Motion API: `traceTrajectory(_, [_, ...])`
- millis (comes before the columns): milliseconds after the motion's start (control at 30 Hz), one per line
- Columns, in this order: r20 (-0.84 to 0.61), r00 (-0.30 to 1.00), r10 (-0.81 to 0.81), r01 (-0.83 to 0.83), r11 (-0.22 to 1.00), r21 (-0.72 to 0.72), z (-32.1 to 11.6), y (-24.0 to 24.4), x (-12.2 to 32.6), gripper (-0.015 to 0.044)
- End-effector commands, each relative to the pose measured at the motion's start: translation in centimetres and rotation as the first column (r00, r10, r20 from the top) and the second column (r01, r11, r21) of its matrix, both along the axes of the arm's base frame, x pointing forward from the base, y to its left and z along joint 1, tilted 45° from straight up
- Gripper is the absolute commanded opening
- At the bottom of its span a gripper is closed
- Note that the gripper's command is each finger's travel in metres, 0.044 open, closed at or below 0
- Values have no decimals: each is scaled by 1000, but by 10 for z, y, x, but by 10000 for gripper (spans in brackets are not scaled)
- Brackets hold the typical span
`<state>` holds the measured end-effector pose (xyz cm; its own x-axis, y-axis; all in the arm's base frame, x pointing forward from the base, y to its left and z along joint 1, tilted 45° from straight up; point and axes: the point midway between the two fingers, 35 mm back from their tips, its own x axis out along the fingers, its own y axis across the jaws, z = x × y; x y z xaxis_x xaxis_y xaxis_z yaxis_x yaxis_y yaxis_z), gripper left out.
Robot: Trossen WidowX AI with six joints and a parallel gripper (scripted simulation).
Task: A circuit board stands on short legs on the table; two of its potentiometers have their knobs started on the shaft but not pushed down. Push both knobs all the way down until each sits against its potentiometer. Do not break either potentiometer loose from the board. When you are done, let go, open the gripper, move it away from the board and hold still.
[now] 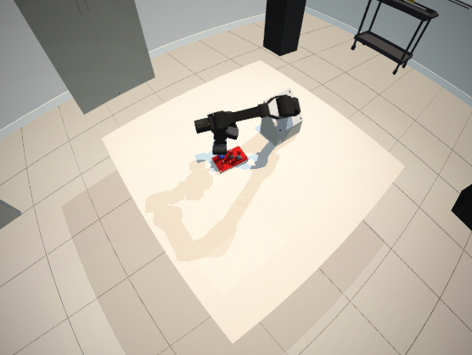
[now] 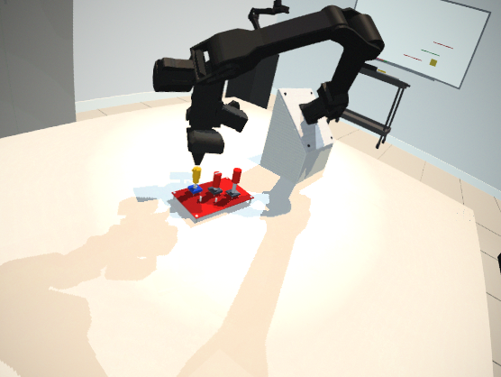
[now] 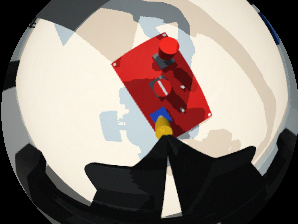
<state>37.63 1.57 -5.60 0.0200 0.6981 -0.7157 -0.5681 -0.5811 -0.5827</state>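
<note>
The red circuit board [image 1: 221, 168] [image 2: 198, 210] [image 3: 131, 68] stands on the table. At its left end in the exterior view, a yellow knob [image 2: 196, 175] [image 3: 163, 129] stands above a blue potentiometer [image 2: 195, 189] [image 3: 159, 114], with a little pale shaft showing between them. The middle red knob [image 2: 217, 180] [image 3: 167, 87] sits low, close to its dark potentiometer. The far red knob [image 2: 237, 176] [image 3: 168, 47] stands higher, with grey shaft showing below it. My gripper [image 2: 197, 163] [image 3: 166, 139] is shut and empty, its tips just above the yellow knob; whether they touch is unclear.
Two small pale posts [image 2: 200, 198] [image 2: 216, 199] stand on the board beside the knobs. The arm's grey pedestal [image 2: 284, 140] [image 1: 273, 128] stands behind the board, to its right. The arm reaches over from there.
</note>
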Motion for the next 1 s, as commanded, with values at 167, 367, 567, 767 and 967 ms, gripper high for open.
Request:
traceTrajectory(167, [-11, 1000, -3, 3, 1000, 5, -4, 3, -2, 0])
traceTrajectory(367, [-11, 1000, -3, 3, 1000, 5, -4, 3, -2, 0])
traceTrajectory(567, [-11, 1000, -3, 3, 1000, 5, -5, 4, -2, 0])
traceTrajectory(767, [-11, 1000, -3, 3, 1000, 6, -6, 5, -2, 0])
traceTrajectory(967, [-11, 1000, -3, 3, 1000, 6, -7, 6, -2, 0])
